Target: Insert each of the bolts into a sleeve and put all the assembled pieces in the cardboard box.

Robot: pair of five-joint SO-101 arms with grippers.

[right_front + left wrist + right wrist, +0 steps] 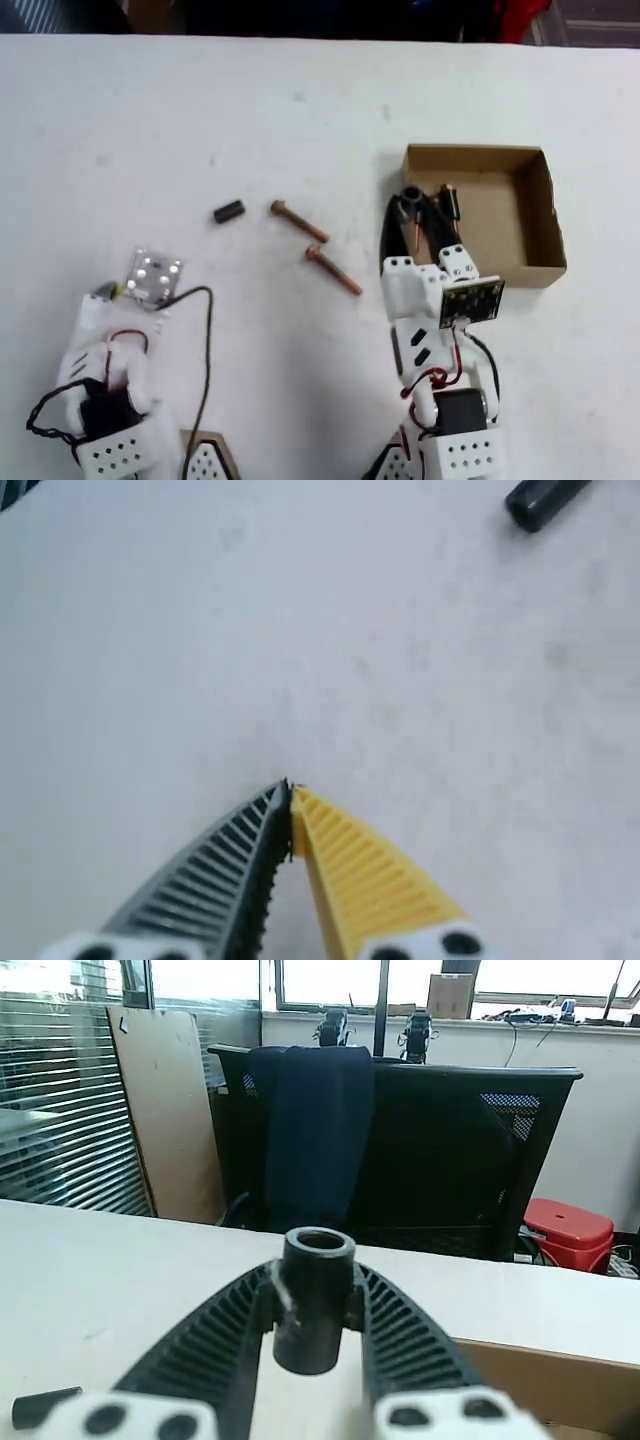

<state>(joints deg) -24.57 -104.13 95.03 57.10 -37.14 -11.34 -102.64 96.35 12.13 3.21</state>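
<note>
My right gripper (411, 203) is shut on a black sleeve (316, 1325), held upright with its open end showing, at the near left corner of the cardboard box (530, 215). A copper bolt shaft (418, 234) shows between the fingers, inside the box. Two bolt-and-sleeve pieces lie inside the box. Two loose copper bolts (298, 221) (333, 270) and a loose black sleeve (229, 212) lie on the table left of the box. My left gripper (290, 790) is shut and empty over bare table, with the loose sleeve (545, 500) some way beyond it.
The left arm (110, 390) sits at the near left with its cable (207, 340) trailing beside it. In the right wrist view the loose sleeve (45, 1405) lies on the table, with a black chair (400, 1140) beyond the far edge.
</note>
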